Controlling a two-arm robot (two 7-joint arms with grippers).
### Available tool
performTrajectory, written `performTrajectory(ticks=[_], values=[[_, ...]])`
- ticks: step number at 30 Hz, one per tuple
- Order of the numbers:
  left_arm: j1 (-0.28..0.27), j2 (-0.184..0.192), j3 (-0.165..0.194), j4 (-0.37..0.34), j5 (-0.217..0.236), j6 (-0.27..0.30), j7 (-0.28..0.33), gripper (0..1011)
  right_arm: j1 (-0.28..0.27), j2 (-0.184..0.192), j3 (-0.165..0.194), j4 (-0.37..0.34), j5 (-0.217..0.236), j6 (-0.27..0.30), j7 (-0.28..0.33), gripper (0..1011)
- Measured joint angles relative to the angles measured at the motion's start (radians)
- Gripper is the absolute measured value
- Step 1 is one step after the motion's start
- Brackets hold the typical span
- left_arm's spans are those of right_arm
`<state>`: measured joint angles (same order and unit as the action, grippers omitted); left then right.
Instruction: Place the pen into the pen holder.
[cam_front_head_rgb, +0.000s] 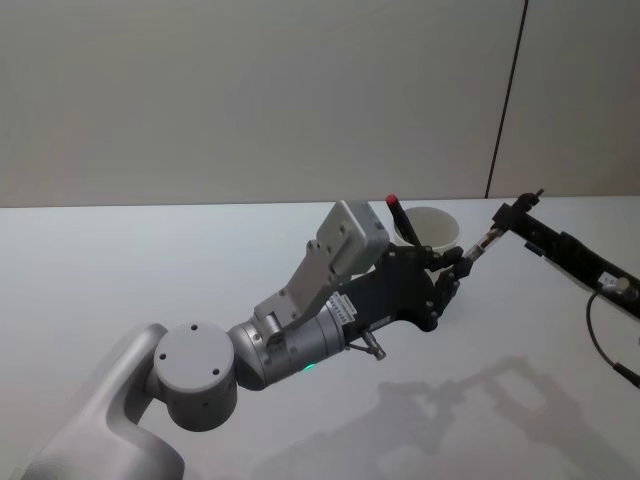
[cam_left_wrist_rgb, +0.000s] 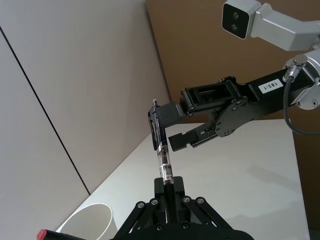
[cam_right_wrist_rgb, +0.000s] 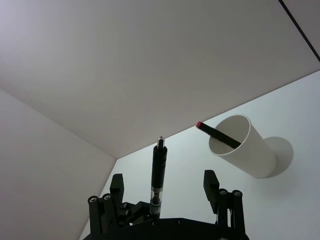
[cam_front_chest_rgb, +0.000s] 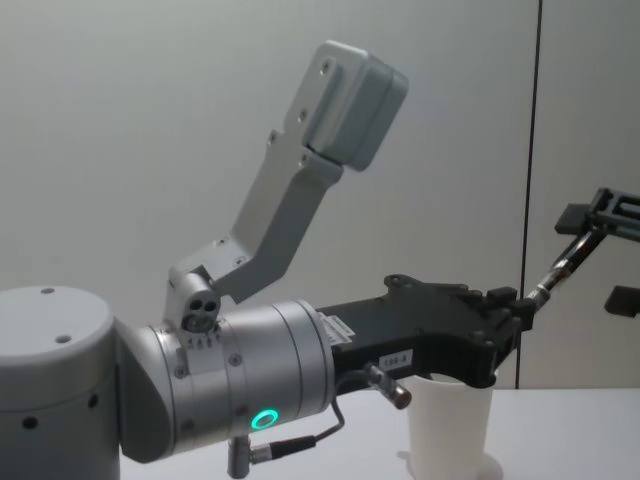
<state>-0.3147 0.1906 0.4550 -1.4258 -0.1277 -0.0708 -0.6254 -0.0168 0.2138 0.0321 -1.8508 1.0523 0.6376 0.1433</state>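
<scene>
My left gripper (cam_front_head_rgb: 458, 265) (cam_left_wrist_rgb: 167, 192) (cam_front_chest_rgb: 515, 310) is shut on the clear lower end of the pen (cam_front_head_rgb: 483, 243) (cam_left_wrist_rgb: 164, 155) (cam_front_chest_rgb: 562, 262). The pen slants up and to the right in the air. Its black upper part (cam_right_wrist_rgb: 158, 167) lies between the spread fingers of my open right gripper (cam_front_head_rgb: 512, 212) (cam_left_wrist_rgb: 172, 127) (cam_right_wrist_rgb: 163, 179) (cam_front_chest_rgb: 605, 255); neither finger (cam_left_wrist_rgb: 172, 112) looks to be against it. The pen holder (cam_front_head_rgb: 437, 228) (cam_left_wrist_rgb: 92, 222) (cam_right_wrist_rgb: 247, 150) (cam_front_chest_rgb: 450, 425), a white paper cup, stands upright on the table just beside and below the two grippers.
A dark pen with a red tip (cam_front_head_rgb: 396, 205) (cam_right_wrist_rgb: 215, 132) leans inside the cup. The white table (cam_front_head_rgb: 150, 260) stretches wide to the left and front. A plain wall rises behind it. My left arm's forearm crosses the middle of the head view.
</scene>
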Motion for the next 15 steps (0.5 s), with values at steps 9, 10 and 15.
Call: performTrajectory(ticks=[9,10,15], values=[[0.000,0.000,0.000,0.000,0.000,0.000,0.000,114,-0.001,0.002,-0.011,0.000,0.027,-0.021,-0.005,1002],[0.000,0.000,0.000,0.000,0.000,0.000,0.000,114,-0.001,0.003,-0.012,0.000,0.029,-0.023,-0.006,1002],[0.000,0.000,0.000,0.000,0.000,0.000,0.000,114,-0.001,0.005,-0.019,0.001,0.038,-0.037,-0.010,1002]])
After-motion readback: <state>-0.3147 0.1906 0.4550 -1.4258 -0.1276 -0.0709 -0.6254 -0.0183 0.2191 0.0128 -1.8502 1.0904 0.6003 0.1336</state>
